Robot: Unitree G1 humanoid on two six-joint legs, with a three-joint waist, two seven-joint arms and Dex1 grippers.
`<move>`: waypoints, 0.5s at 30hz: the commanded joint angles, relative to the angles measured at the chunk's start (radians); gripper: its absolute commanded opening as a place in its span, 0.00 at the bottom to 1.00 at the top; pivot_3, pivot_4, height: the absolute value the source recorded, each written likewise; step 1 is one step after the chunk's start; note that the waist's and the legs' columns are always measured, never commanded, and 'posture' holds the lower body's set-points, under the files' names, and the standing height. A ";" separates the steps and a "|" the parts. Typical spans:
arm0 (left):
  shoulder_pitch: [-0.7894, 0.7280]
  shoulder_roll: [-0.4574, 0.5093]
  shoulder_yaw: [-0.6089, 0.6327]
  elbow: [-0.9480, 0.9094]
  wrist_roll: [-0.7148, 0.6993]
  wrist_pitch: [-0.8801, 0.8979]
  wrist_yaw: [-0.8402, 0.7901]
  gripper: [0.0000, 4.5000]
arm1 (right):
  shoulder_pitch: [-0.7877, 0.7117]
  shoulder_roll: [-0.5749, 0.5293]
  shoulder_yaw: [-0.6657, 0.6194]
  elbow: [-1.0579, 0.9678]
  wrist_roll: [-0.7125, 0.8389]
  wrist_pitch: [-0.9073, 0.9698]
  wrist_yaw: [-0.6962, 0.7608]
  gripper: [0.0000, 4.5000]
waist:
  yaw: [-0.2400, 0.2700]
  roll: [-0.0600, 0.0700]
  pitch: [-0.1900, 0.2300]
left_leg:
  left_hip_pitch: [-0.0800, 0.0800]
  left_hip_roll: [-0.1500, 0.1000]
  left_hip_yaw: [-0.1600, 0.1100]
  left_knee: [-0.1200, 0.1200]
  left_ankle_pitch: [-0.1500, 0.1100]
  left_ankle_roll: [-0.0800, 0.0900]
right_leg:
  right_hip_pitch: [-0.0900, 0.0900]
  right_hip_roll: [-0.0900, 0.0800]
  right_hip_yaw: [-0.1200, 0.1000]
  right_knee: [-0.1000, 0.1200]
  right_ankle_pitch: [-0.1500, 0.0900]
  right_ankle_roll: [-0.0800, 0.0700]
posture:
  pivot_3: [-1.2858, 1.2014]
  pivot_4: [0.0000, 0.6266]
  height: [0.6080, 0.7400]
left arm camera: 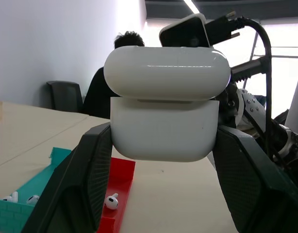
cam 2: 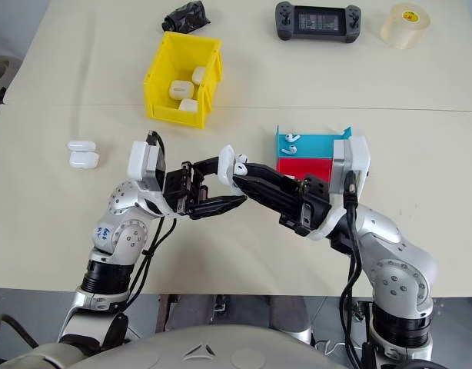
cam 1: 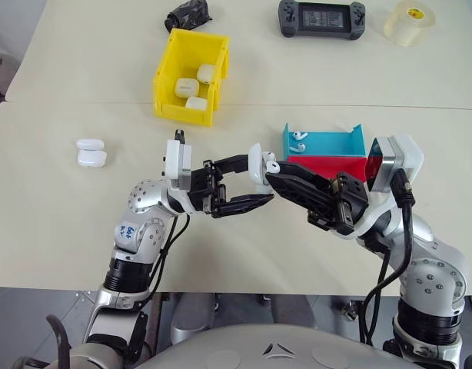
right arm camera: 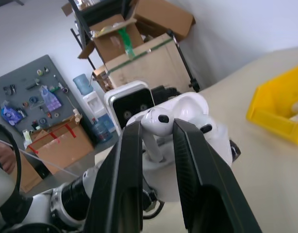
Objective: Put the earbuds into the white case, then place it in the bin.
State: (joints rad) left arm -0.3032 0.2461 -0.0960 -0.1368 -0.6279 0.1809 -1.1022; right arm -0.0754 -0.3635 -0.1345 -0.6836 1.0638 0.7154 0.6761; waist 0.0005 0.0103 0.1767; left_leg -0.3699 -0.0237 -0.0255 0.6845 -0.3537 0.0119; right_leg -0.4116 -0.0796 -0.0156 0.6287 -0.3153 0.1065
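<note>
Both pincers [cam 1: 251,183] [cam 1: 268,171] clamped, tips apparently meeting mid-air.

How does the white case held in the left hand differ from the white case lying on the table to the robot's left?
The held white case is up in the air, clamped in the left hand; the loose case lies flat on the table. The held case's lid is flipped open, and so is the loose case's. The right hand brings an earbud to the held case; nothing is near the loose case. Both are glossy, white and rounded.

no legible text, blue scribble on left arm sticker [cam 1: 127,229] unreadable, handheld console screen [cam 1: 321,17] unreadable
</note>
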 commanded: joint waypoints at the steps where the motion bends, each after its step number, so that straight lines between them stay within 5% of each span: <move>1: -0.008 -0.009 0.006 -0.027 -0.015 -0.003 0.008 0.61 | 0.034 -0.017 0.038 -0.039 -0.023 -0.037 0.010 0.12 | 0.000 0.000 0.000 | 0.000 0.000 0.000 0.000 0.000 0.000 | 0.000 0.000 0.000 0.000 0.000 0.000 | 0.52 0.24 1.00; 6: -0.009 -0.010 0.008 -0.030 -0.015 0.000 0.008 0.61 | 0.065 -0.061 0.075 -0.029 -0.049 -0.062 0.037 0.12 | 0.000 0.000 0.000 | 0.000 0.000 0.000 0.000 0.000 0.000 | 0.000 0.000 0.000 0.000 0.000 0.000 | 0.52 0.24 1.00; 15: -0.012 -0.015 0.004 -0.031 -0.008 -0.001 0.013 0.61 | 0.049 -0.098 0.080 -0.021 -0.046 -0.089 0.032 0.77 | 0.001 0.000 0.000 | 0.000 0.000 0.000 0.000 0.000 0.000 | 0.000 0.000 0.000 0.000 0.000 0.000 | 0.52 0.24 1.00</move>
State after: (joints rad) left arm -0.3012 0.2469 -0.0876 -0.1257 -0.6197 0.1975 -1.0826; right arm -0.0292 -0.4431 -0.0742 -0.6881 1.0204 0.6192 0.7029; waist 0.0013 0.0102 0.1768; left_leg -0.3700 -0.0238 -0.0255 0.6845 -0.3537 0.0119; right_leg -0.4115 -0.0797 -0.0155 0.6283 -0.3153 0.1065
